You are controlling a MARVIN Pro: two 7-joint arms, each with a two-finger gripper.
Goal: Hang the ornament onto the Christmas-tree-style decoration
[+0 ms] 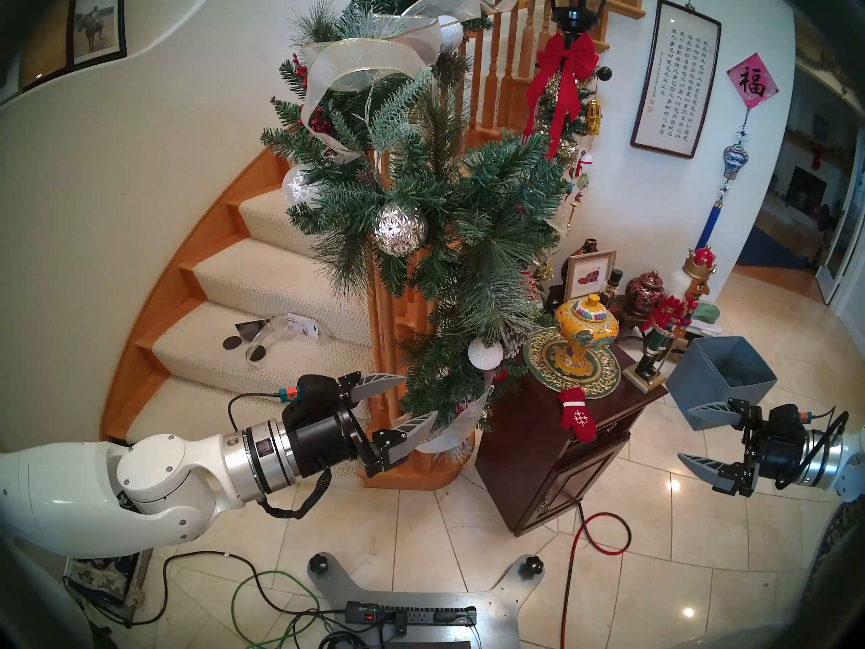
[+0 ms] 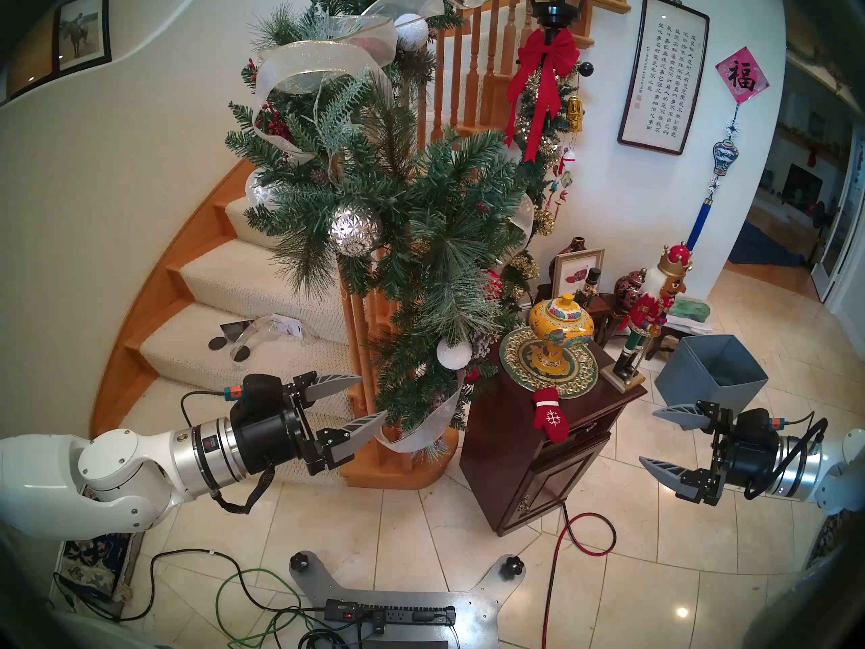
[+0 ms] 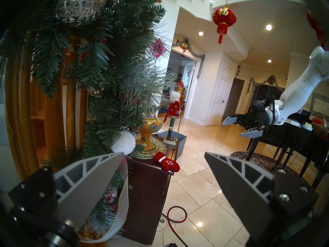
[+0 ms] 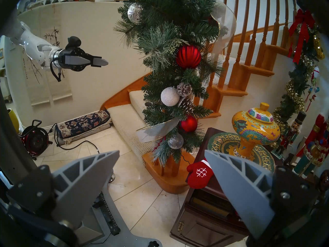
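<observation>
The red mitten ornament [image 1: 578,414] with a white cuff and snowflake lies on the front corner of a dark wooden cabinet [image 1: 557,475], hanging over its edge. It also shows in the left wrist view [image 3: 166,163] and the right wrist view [image 4: 200,173]. The green pine garland [image 1: 449,222] with silver ribbon and balls hangs down the stair post, left of the cabinet. My left gripper [image 1: 421,395] is open and empty beside the garland's lower end. My right gripper [image 1: 685,430] is open and empty, to the right of the cabinet.
On the cabinet stand a yellow urn [image 1: 585,327] on a green-gold plate and a nutcracker [image 1: 664,325]. A grey box [image 1: 721,376] sits behind my right gripper. A tinsel garland with a red bow [image 1: 564,76] hangs further back. Cables [image 1: 590,531] lie on the tiled floor.
</observation>
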